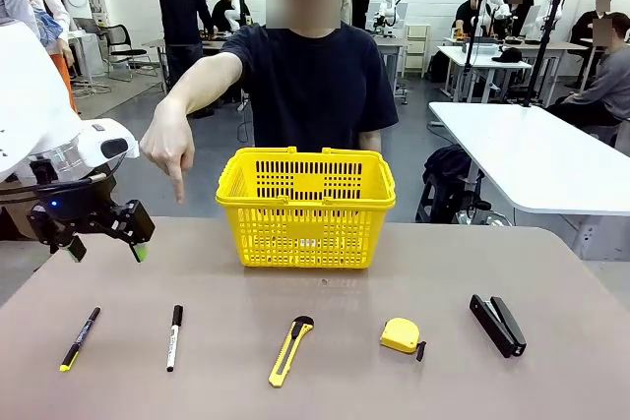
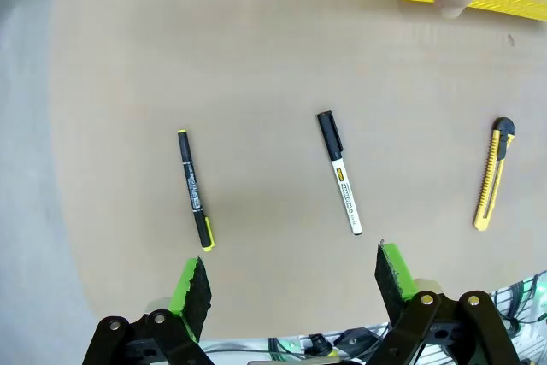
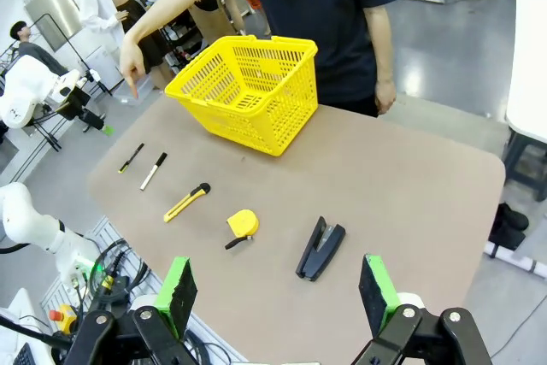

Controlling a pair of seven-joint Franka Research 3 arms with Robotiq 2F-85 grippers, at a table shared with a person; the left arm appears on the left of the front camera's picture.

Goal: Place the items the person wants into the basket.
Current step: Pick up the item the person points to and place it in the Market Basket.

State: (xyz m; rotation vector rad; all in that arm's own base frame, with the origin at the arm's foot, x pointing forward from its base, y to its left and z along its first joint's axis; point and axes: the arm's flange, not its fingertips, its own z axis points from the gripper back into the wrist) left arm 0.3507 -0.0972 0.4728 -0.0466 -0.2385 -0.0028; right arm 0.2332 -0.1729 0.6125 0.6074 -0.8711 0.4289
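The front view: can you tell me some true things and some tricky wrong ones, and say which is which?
The black stapler lies inside the bright yellow plastic basket. False: it lies on the brown table, outside the basket, at the row's right end.
The person's hand points a finger downward. True.
The left gripper holds the white-barrelled marker with black cap. False: it hangs open and empty; the marker lies on the table.
The small rounded yellow tape measure lies between the long yellow-and-black utility knife and the stapler. True.
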